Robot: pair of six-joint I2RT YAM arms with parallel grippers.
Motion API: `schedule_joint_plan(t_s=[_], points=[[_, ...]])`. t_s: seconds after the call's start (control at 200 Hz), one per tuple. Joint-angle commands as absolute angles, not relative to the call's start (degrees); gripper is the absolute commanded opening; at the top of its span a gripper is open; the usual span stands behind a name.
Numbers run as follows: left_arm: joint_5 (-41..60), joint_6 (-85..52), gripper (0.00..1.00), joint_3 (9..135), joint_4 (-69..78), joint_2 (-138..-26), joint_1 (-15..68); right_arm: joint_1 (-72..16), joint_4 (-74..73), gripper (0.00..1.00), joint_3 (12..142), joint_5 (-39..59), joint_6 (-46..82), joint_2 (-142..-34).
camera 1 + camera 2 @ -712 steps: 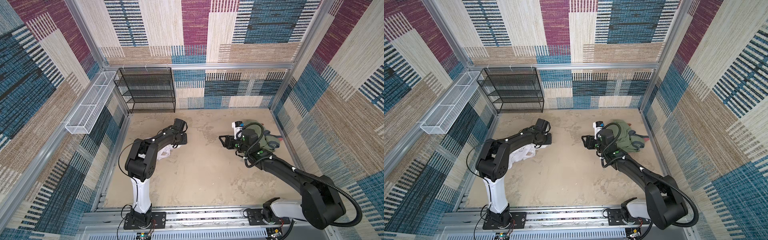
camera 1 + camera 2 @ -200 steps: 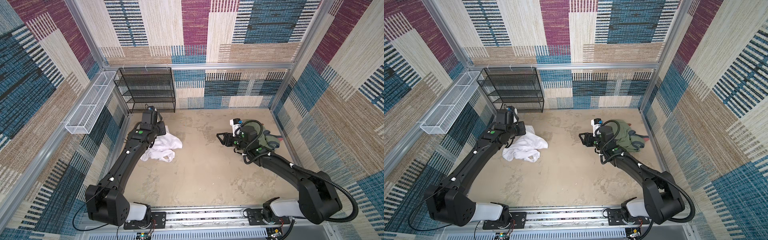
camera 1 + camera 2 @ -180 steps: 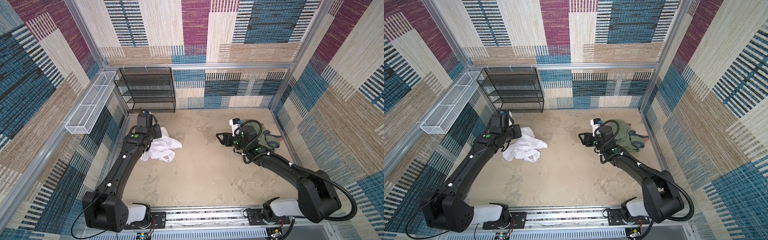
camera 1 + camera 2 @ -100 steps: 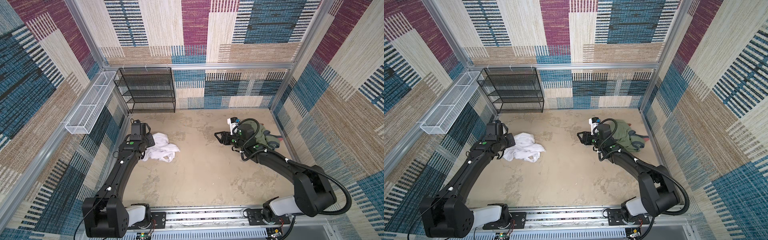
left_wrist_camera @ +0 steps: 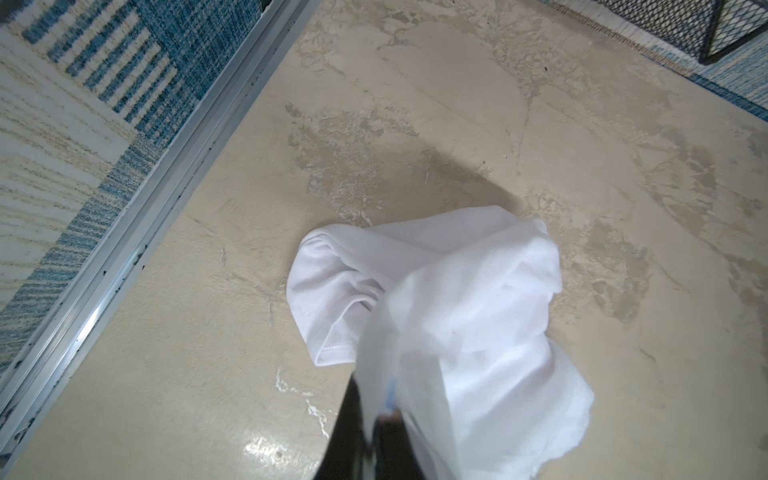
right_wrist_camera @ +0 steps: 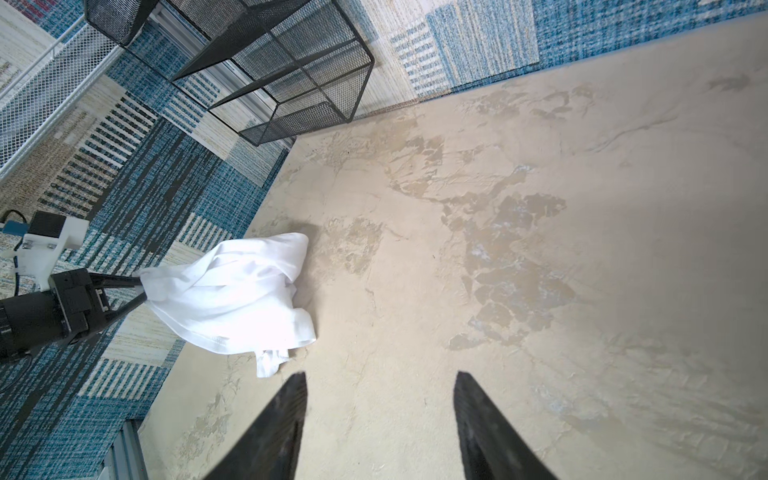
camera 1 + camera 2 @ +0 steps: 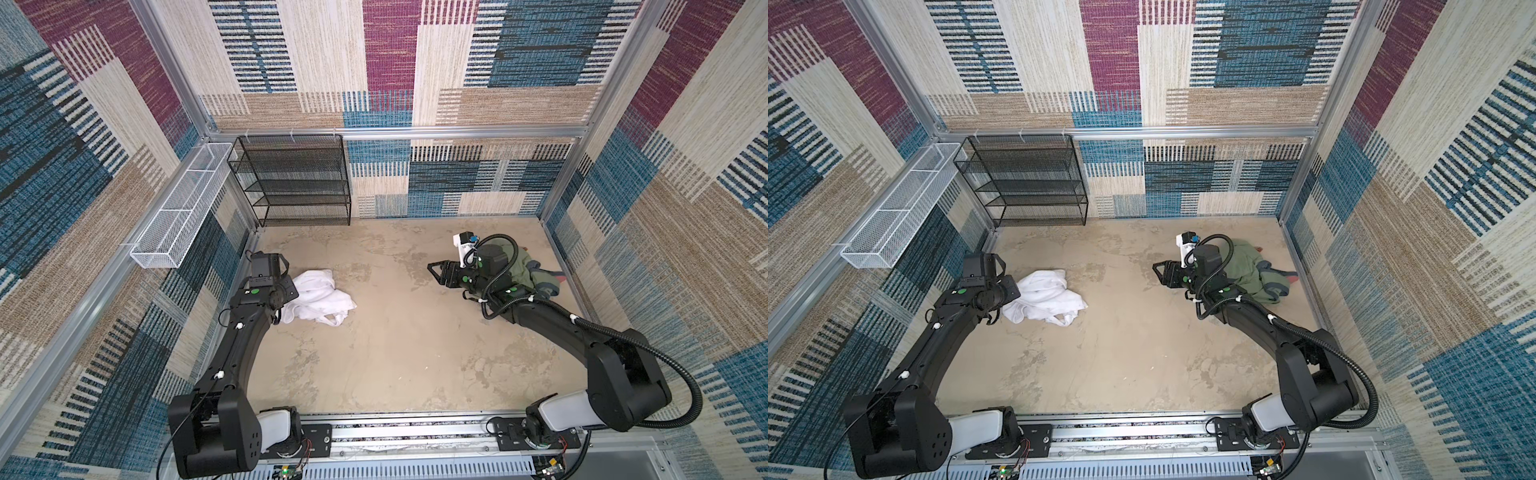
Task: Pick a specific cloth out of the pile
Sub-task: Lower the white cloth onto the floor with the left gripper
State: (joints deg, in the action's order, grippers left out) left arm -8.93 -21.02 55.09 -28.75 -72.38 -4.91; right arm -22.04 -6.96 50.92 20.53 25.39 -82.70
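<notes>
right wrist view shows the left gripper (image 6: pixel 140 289) with its two black fingers closed together on one bunched end of the plain white soft fabric cloth (image 6: pixel 232 299); that end is raised, and the rest sags in loose folds onto the mottled beige tabletop (image 6: pixel 540 249). the only lettering in sight is a small mark on the white camera housing (image 7: pixel 464 243) at the right arm's wrist, too small to read. the cloth carries no print or pattern. it has a stitched hem along one edge, seen close in the left wrist view (image 5: pixel 457 299), and a narrow strap-like loop trails from its lower edge. part of the fabric drapes over the black fingertips (image 5: pixel 353 415) and hides most of them in that view. in both top views the cloth (image 7: pixel 318 297) (image 7: pixel 1044 295) lies crumpled on the left side of the tabletop, just beside the left arm's wrist and near the left wall. it is well apart from the heap of soft garments (image 7: pixel 536 272) (image 7: pixel 1246 266), olive-green with a bit of salmon-red and blue-grey, at the right wall behind the right arm. the right gripper (image 6: pixel 380 376) (image 7: pixel 434 272) has its jaws partly apart with nothing between them, over bare tabletop, pointing toward the cloth. a black wire-mesh shelf rack (image 7: pixel 299 183) stands at the back wall and a long white wire basket (image 7: pixel 183 208) hangs on the left wall
</notes>
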Motion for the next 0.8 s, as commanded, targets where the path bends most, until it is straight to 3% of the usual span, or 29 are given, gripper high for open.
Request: schedule_joint_plan(t_s=[0.0,0.411,0.481,0.561,0.641,0.791], points=[[-9.7,-22.0,0.00,54.2,-26.8,-72.8,-5.8,-22.2,-7.2,0.59,51.6,21.0,25.1,-82.8],[-9.2,-22.5,0.00,51.8,-25.2,-74.9,-9.6,-22.1,-7.0,0.60,51.0,21.0,25.2,-82.2],[-7.8,-22.9,0.07,51.9,-25.5,-75.6,-10.5,-22.1,-7.0,0.60,50.9,21.0,25.3,-82.1],[-6.4,-23.4,0.26,51.7,-25.3,-75.9,-11.2,-22.1,-6.9,0.60,51.1,21.0,25.2,-82.2],[-5.9,-23.7,0.38,51.8,-25.5,-75.2,-11.6,-22.2,-6.8,0.60,51.1,20.9,25.2,-81.9],[-4.4,-23.8,0.43,52.8,-26.3,-72.2,-11.5,-22.1,-6.6,0.60,50.8,20.4,25.0,-81.3]])
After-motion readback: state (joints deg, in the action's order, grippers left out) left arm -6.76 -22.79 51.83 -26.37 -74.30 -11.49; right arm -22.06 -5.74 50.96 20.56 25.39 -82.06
